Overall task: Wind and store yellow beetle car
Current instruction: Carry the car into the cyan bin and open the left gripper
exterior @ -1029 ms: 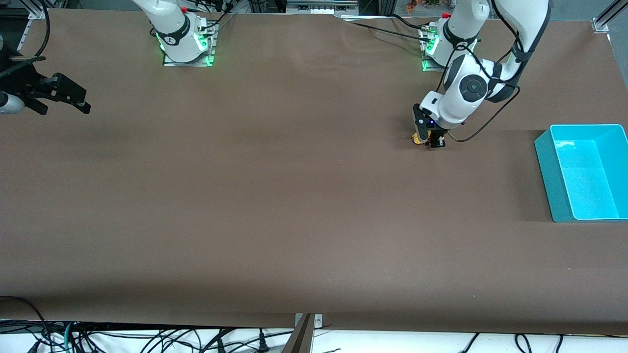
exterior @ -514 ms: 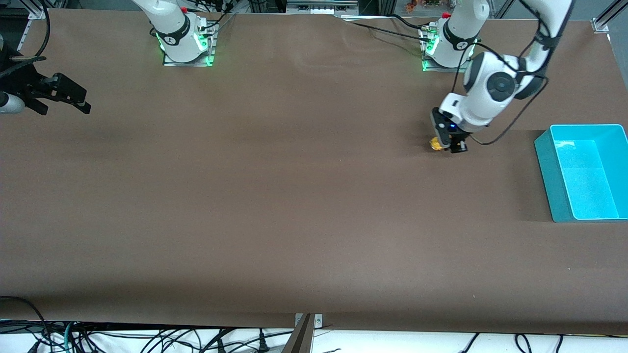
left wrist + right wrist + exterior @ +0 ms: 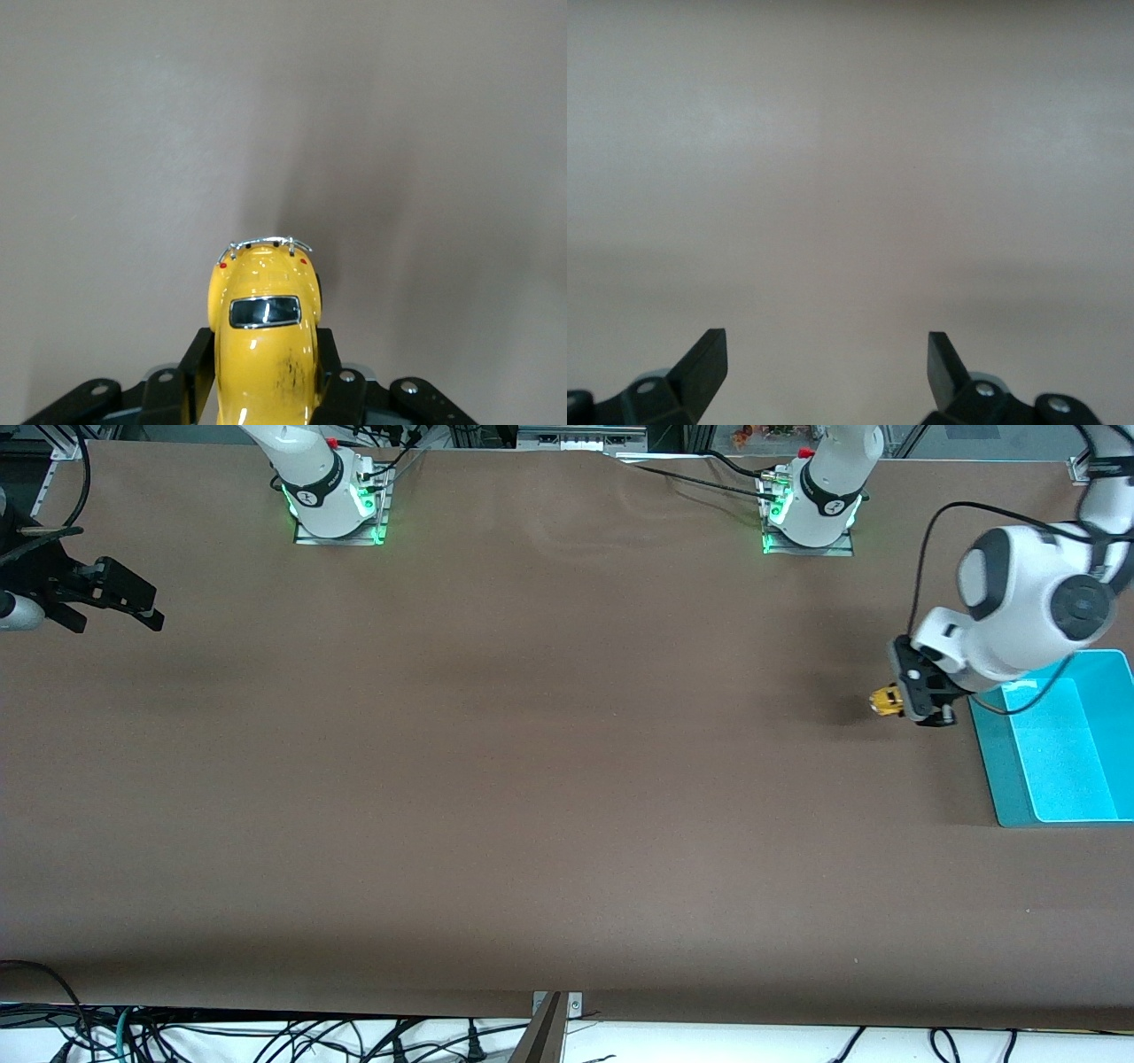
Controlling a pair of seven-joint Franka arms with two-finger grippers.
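At the right arm's end of the table (image 3: 496, 797), the right gripper (image 3: 133, 602) waits in the air by the table's edge, its fingers (image 3: 700, 363) spread wide with only bare brown surface under them in the right wrist view. From there the brown top runs open and unobstructed across the whole middle, from the two arm bases down to the edge nearest the front camera. Toward the left arm's end, the left gripper (image 3: 921, 704) hangs above the table just beside the rim of the teal bin (image 3: 992, 771), not yet over its opening. It pinches the yellow beetle car (image 3: 884, 700) by its flanks; in the left wrist view the car (image 3: 264, 341) juts out past the fingers (image 3: 199, 367), chrome bumper foremost, clear of the surface below. The bin sits against the table's end edge.
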